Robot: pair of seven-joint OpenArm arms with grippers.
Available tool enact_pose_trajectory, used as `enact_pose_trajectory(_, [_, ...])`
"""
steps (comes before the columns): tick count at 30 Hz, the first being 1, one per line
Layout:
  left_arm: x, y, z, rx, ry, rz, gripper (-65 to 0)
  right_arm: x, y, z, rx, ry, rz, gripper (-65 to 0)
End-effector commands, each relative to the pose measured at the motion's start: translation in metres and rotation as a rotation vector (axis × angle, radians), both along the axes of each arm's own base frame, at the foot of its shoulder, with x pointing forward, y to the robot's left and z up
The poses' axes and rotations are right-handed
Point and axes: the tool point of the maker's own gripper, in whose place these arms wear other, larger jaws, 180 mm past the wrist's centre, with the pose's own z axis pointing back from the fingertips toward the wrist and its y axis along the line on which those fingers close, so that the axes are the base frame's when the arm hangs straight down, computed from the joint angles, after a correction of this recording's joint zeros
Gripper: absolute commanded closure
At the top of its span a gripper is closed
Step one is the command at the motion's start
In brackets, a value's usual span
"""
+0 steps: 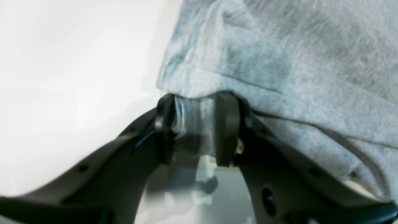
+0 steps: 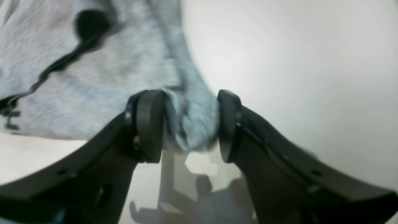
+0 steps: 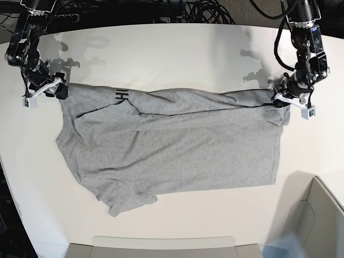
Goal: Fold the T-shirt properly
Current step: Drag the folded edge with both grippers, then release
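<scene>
The heather-grey T-shirt [image 3: 172, 145] hangs stretched between my two grippers over the white table, plain side up, with black lettering [image 3: 122, 95] showing at its folded top edge. My left gripper [image 1: 194, 129] is shut on a bunch of the shirt's cloth [image 1: 279, 62]; in the base view it [image 3: 277, 99] holds the right top corner. My right gripper [image 2: 189, 124] is shut on a fold of the shirt [image 2: 93, 77]; in the base view it [image 3: 60, 88] holds the left top corner. The lower part with a sleeve [image 3: 126, 201] lies on the table.
The white table [image 3: 177, 54] runs around the shirt. A grey bin [image 3: 314, 226] stands at the front right corner and a grey tray edge [image 3: 161, 246] along the front. Black cables [image 3: 204, 13] lie behind the table's far edge.
</scene>
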Motion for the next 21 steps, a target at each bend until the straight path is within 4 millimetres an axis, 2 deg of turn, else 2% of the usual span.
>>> enact_pose_trajectory(1, [-0.009,-0.006,-0.008,-0.014,0.056,-0.025,-20.9,-0.006,0.004,-0.005,-0.008,0.043,0.029,-25.5])
enact_pose_trajectory(4, [-0.01,-0.008,-0.01,-0.018,0.062,-0.025,-12.1,-0.006,0.012,-0.008,-0.002,0.051,0.051,-15.6])
enact_pose_trajectory(6, [-0.014,-0.006,-0.015,-0.021,0.079,-0.015,-2.1,-0.006,0.012,-0.009,-0.001,0.052,0.045,-5.0])
enact_pose_trajectory(7, [-0.017,-0.003,-0.017,-0.022,0.088,-0.006,0.0,-0.006,0.011,-0.009,-0.001,0.053,0.042,-0.1])
enact_pose_trajectory(10, [-0.022,0.014,-0.017,-0.021,0.087,0.052,0.0,-0.009,0.007,-0.009,-0.009,0.058,0.038,0.0])
enact_pose_trajectory(14, [-0.034,0.029,-0.014,-0.015,0.082,0.1,0.0,-0.011,-0.016,0.0,-0.043,0.047,0.002,0.0])
enact_pose_trajectory(18, [-0.041,0.035,-0.005,0.003,0.066,0.108,0.0,-0.013,-0.034,0.008,-0.069,0.039,-0.025,0.0])
enact_pose_trajectory(21, [-0.049,0.039,-0.001,0.017,0.068,0.109,0.0,-0.022,-0.038,0.007,-0.087,0.058,-0.019,0.0])
